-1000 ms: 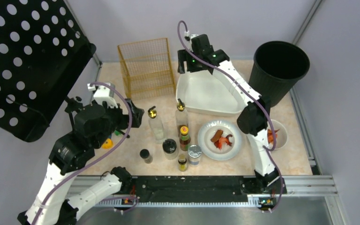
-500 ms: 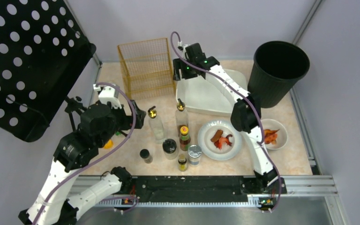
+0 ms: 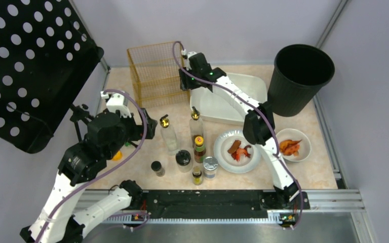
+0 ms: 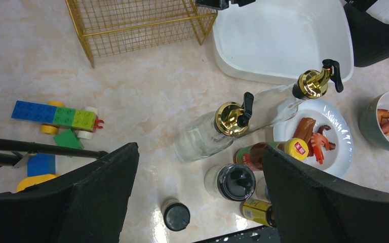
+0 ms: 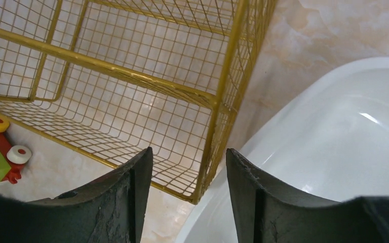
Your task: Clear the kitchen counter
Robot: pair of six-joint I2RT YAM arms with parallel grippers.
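Note:
The kitchen counter [image 3: 126, 86] carries a gold wire basket [image 3: 157, 71], a white tub [image 3: 228, 104], two clear pump bottles [image 3: 168, 134] [image 3: 196, 126], several small jars and sauce bottles [image 3: 199, 148], a plate [image 3: 254, 162] of food and a bowl [image 3: 307, 144] of food. My right gripper [image 3: 185, 85] hovers open at the gap between basket and tub. In the right wrist view the right gripper [image 5: 188, 152] has the basket's corner post [image 5: 210, 147] below its spread jaws, untouched. My left gripper [image 4: 200, 152] stands wide open above the jars, holding nothing.
A tall black bin [image 3: 301, 76] stands at the back right. A black perforated panel [image 3: 25, 66] leans over the left wall. Toy blocks [image 4: 55, 115] lie on the counter left of the bottles. A black rail [image 3: 207, 200] runs along the near edge.
The right arm has swung left from the tub's far rim to the basket's corner, its jaws narrowing. The bowl is now uncovered. The left arm shifted only slightly.

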